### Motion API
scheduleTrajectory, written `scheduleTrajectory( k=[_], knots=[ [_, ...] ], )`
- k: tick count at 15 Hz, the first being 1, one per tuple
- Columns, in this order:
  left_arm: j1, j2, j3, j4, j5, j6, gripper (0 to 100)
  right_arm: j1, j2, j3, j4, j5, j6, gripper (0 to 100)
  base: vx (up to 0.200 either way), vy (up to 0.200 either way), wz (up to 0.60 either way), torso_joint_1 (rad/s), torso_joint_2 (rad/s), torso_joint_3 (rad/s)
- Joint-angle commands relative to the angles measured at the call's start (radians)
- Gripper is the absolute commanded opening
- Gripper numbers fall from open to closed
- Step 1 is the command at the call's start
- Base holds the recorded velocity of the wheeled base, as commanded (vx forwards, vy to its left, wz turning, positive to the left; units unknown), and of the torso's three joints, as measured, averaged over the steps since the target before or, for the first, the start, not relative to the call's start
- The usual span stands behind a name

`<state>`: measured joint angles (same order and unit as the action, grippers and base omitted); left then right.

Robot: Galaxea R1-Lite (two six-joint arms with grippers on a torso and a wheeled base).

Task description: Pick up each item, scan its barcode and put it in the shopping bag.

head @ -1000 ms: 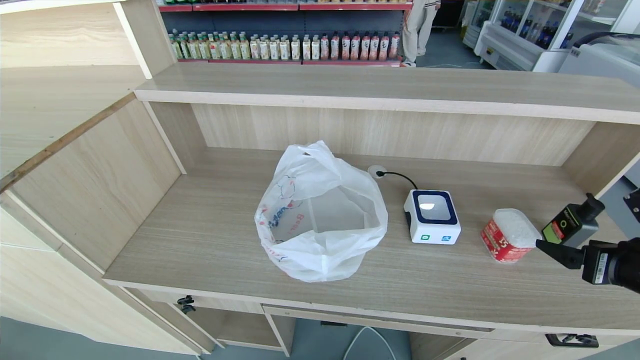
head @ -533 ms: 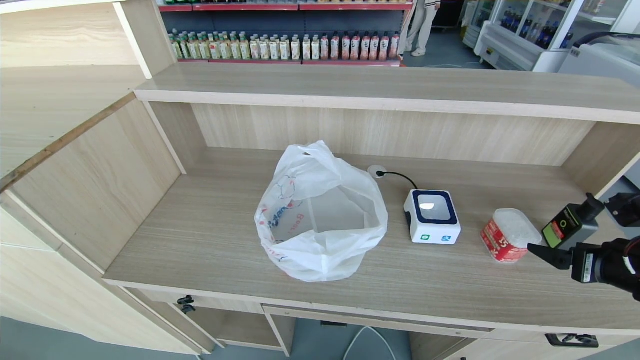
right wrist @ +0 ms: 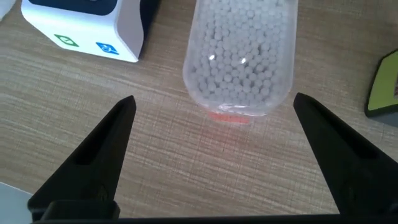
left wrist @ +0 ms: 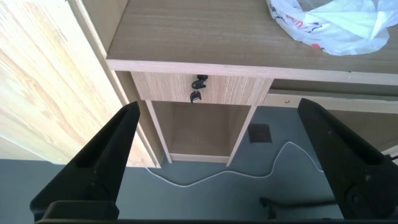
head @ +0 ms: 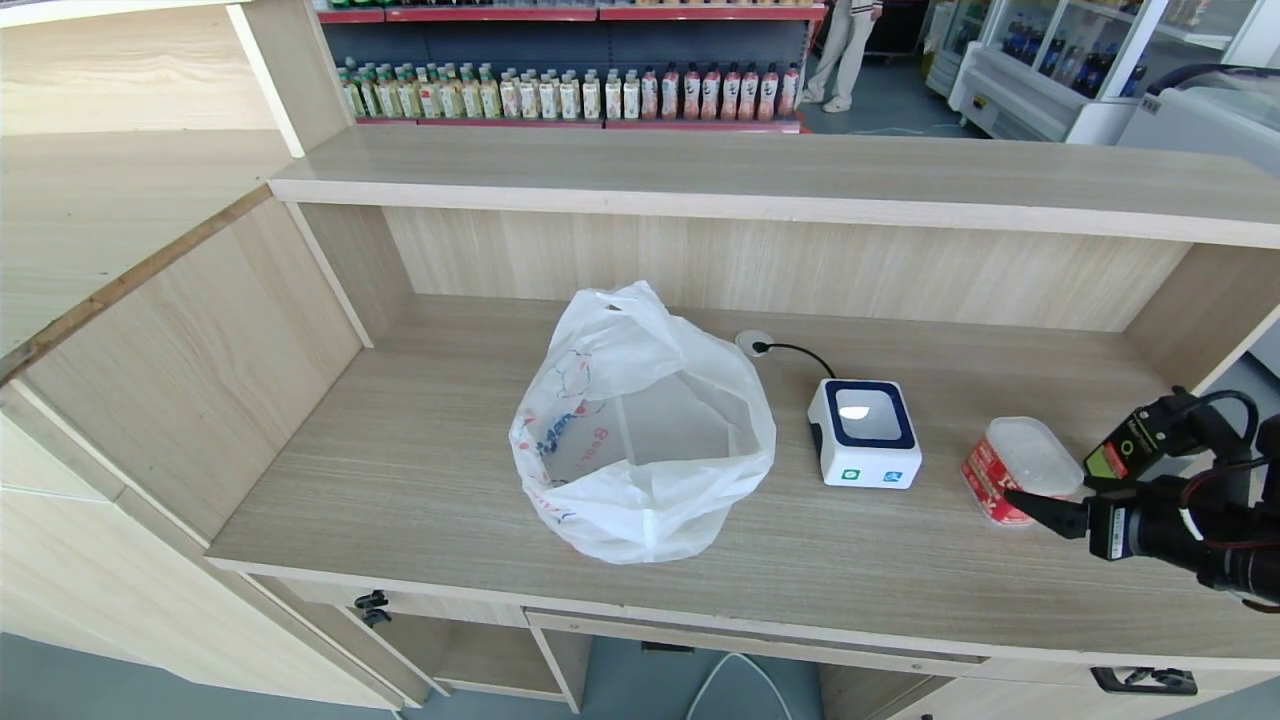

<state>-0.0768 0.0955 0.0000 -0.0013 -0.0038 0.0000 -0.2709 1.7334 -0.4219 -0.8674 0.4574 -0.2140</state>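
Note:
A white plastic shopping bag [head: 640, 430] [left wrist: 329, 25] stands open in the middle of the wooden counter [head: 420, 480]. To its right sits a white barcode scanner [head: 862, 432] [right wrist: 87, 25]. Further right lies a clear tub of small white beads with a red label [head: 1020, 468] [right wrist: 242, 56], and beside it a black bottle with a green label [head: 1140, 445] [right wrist: 382, 87]. My right gripper [head: 1075, 490] [right wrist: 211, 162] is open just in front of the tub, one finger on each side of it and nothing held. My left gripper [left wrist: 217, 168] is open in front of the counter's front edge.
A raised shelf and back wall [head: 760, 250] close the counter behind, with side panels left and right. The scanner's cable [head: 790, 350] runs to a hole at the back. A drawer lock with a key [left wrist: 198, 87] sits under the front edge.
My right gripper has moved left along the counter, from beside the black bottle to just in front of the tub. Nothing else has moved.

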Motion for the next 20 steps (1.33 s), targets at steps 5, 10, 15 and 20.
scheduleTrajectory(
  k=[5,10,15,20],
  knots=[
    [0.0,0.0,0.0,0.0,-0.001,0.0,100,0.004,0.14,-0.097,-0.007,0.056,-0.004,100,0.0,0.0,0.0,0.0,0.0,0.0],
    [0.0,0.0,0.0,0.0,-0.001,0.0,100,0.024,0.215,-0.141,-0.041,0.09,-0.016,100,0.0,0.0,0.0,0.0,0.0,0.0],
    [0.0,0.0,0.0,0.0,-0.001,0.0,100,0.064,0.287,-0.207,-0.068,0.119,-0.016,100,0.0,0.0,0.0,0.0,0.0,0.0],
    [0.0,0.0,0.0,0.0,0.001,0.0,100,0.07,0.322,-0.25,-0.105,0.133,-0.028,100,0.0,0.0,0.0,0.0,0.0,0.0]
  ],
)
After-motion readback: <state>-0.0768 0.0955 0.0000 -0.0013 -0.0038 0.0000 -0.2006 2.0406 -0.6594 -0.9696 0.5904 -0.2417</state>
